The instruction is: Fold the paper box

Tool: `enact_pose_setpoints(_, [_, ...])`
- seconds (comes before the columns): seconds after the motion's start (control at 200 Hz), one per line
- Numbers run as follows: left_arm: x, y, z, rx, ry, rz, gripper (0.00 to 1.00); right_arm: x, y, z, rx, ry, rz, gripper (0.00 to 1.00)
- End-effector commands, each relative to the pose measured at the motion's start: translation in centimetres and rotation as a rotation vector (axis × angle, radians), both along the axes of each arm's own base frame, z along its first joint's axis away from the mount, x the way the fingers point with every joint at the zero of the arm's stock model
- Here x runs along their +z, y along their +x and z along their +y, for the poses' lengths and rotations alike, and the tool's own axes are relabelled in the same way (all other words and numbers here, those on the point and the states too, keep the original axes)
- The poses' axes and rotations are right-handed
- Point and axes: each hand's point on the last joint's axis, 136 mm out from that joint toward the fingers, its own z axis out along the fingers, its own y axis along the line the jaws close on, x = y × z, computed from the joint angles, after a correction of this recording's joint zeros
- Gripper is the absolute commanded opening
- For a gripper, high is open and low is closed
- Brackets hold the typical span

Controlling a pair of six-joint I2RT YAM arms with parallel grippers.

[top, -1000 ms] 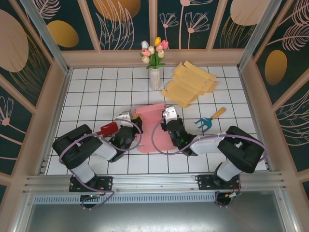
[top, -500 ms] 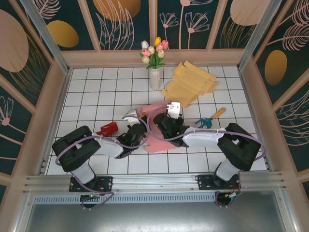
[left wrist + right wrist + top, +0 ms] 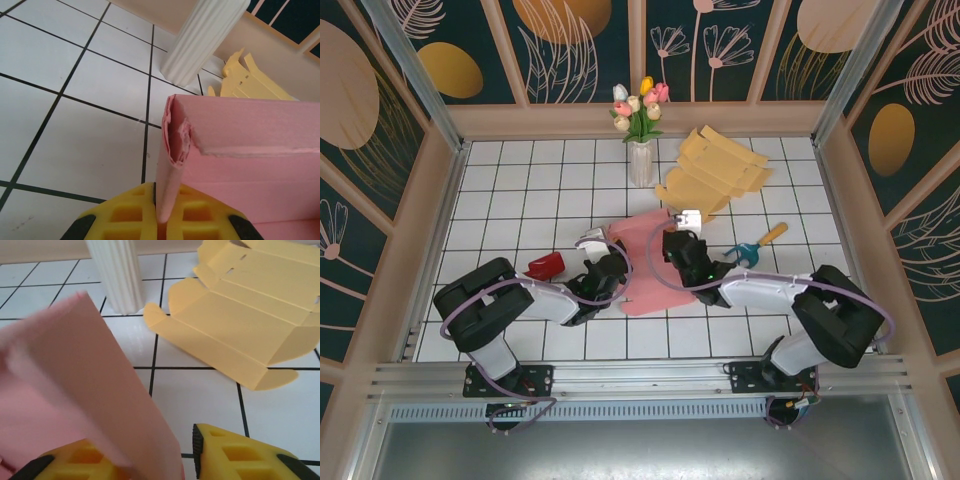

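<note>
Mid-table: left gripper [image 3: 162,217] pinches pink box [image 3: 240,150] edge; right gripper [image 3: 165,462] agape.

— What carries everything here?
— A table [image 3: 520,180] of white tiles with dark lines.
— And what lies on it?
— A white vase [image 3: 641,163] at the back, with flat yellow cardboard sheets [image 3: 715,175] on its right. A small garden fork [image 3: 752,250] is nearer, and a red scoop [image 3: 544,266] is at the left. In the middle is a pink paper box [image 3: 645,290], partly flat on the tiles.

My counter [image 3: 520,180] of white tiles with dark grout is ringed by dark floral panels [image 3: 570,50] at 9, 12 and 3 o'clock.
</note>
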Motion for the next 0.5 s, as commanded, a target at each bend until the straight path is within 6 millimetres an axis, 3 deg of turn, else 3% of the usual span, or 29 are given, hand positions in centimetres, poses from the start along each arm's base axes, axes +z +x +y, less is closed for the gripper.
enact_pose_setpoints(0.0, [0.6,0.5,0.5,0.044,-0.015,-0.012,0.0,-0.1,-0.6,0.2,0.095,0.037,0.005,0.39])
enact_pose_setpoints(0.37, [0.3,0.7,-0.3,0.019,-0.022,-0.001,0.0,-1.4,1.0,0.3,0.074,-0.029,0.015,0.4])
enact_pose_setpoints(0.495, [0.3,0.7,-0.6,0.007,-0.024,0.002,0.0,-1.7,1.9,0.5,0.053,-0.067,0.005,0.35])
